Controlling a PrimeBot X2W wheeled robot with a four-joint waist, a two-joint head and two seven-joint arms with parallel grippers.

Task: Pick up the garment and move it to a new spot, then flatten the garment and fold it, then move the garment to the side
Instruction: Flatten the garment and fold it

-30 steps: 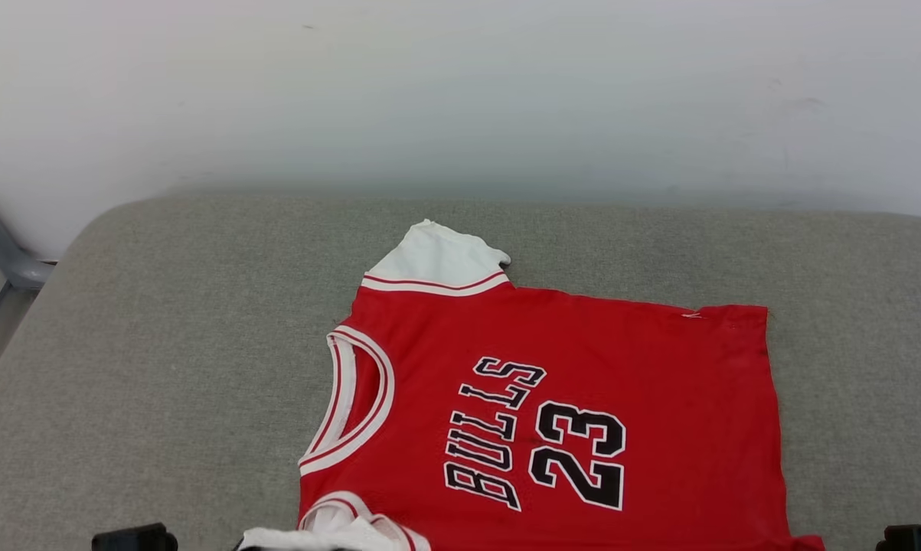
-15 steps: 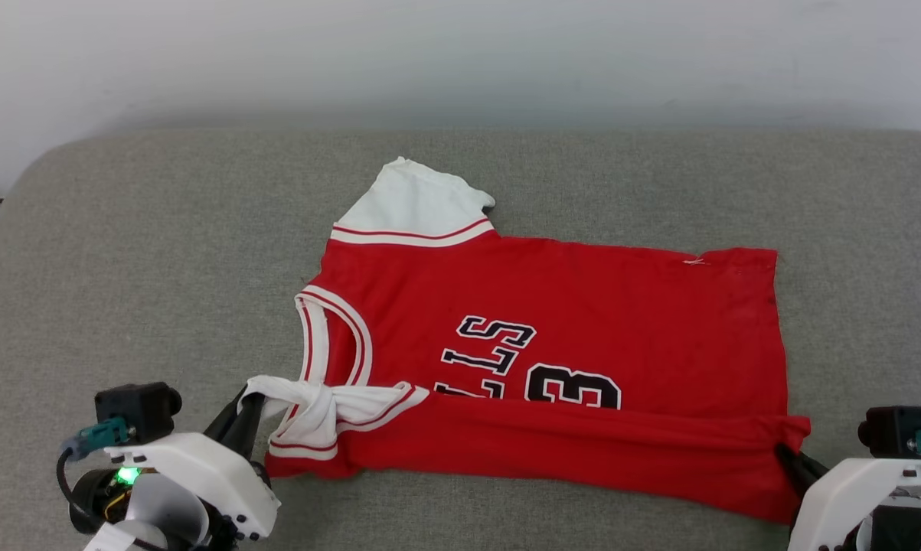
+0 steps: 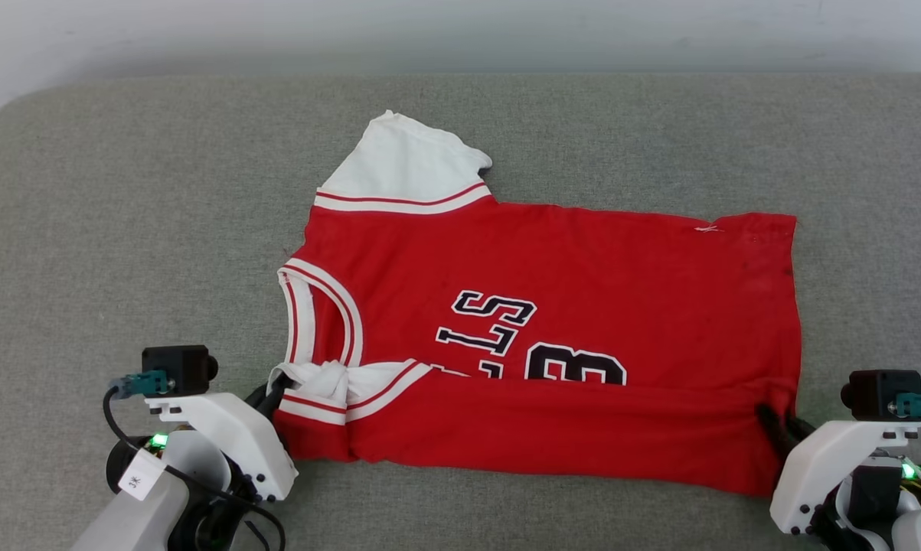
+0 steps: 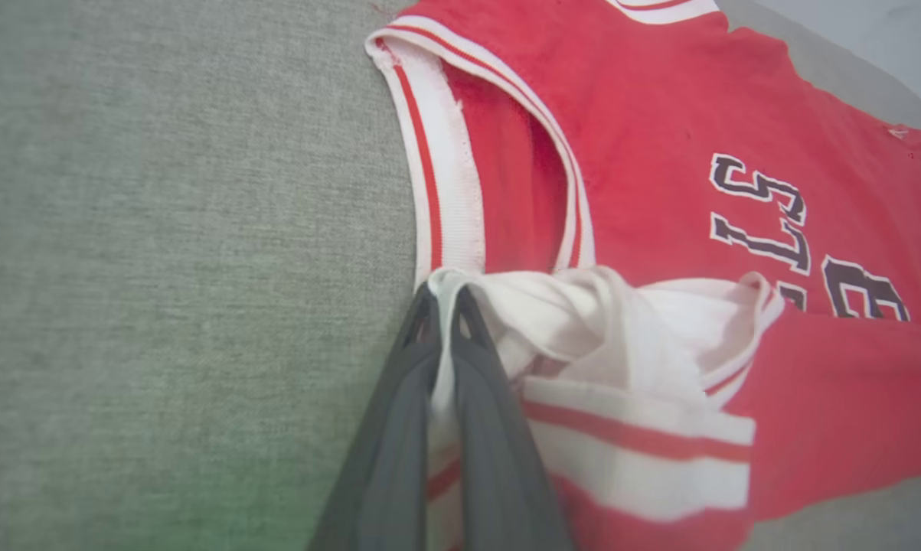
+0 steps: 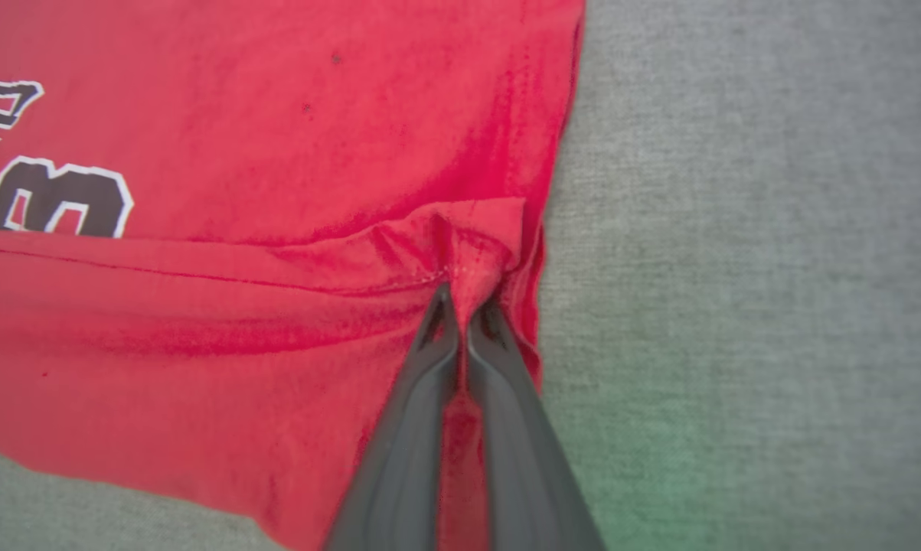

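Note:
The garment [image 3: 552, 291], a red jersey with white sleeves, lies spread on the grey cushion [image 3: 123, 229], collar to the left. Its near edge is folded up over the lower part of the black lettering and number. My left gripper [image 3: 272, 390] is at the near left corner, shut on the bunched white sleeve [image 4: 582, 314]; the left wrist view has white cloth pinched between the two dark fingers at the left gripper [image 4: 441, 295]. At the near right corner my right gripper [image 3: 770, 417] pinches the red hem; the right wrist view shows the right gripper [image 5: 464, 298] shut on a puckered fold.
The cushion's far edge meets a pale wall [image 3: 460, 30] at the top of the head view. Bare grey fabric extends left of the collar, right of the hem [image 3: 873, 268] and beyond the far sleeve [image 3: 406, 161].
The head view has tilted down. The garment's near edge, flat earlier, now lies folded over the lower lettering, and both grippers have come into view holding its near corners.

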